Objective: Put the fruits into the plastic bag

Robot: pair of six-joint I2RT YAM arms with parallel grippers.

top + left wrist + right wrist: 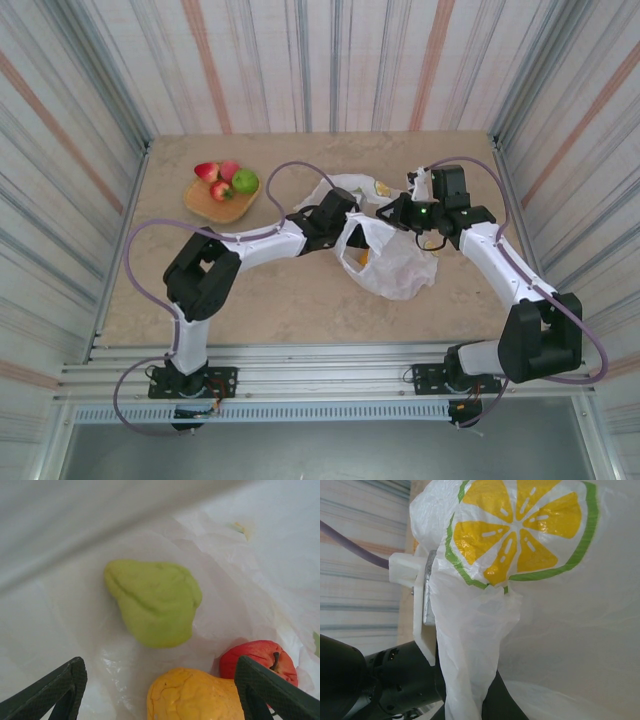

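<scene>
The plastic bag (395,262) lies mid-table with its mouth held up. My left gripper (343,226) reaches into the mouth and is open (159,682). Inside the bag lie a green fruit (155,602), a yellow fruit (192,695) and a red apple (257,659). The yellow one rests between the spread fingers (57,690), apart from the left one. My right gripper (397,212) is shut on a bunched strip of the bag's rim (465,665), below a printed lemon slice (520,530). On the woven tray (215,207) remain a strawberry (206,171), a peach (229,169), a green apple (245,181) and a small red fruit (221,190).
Striped walls (80,130) close in the table on three sides. The left arm's forearm (265,243) crosses between tray and bag. Its white camera mount (417,580) sits close beside the bag in the right wrist view. Bare tabletop (300,310) lies in front of the bag.
</scene>
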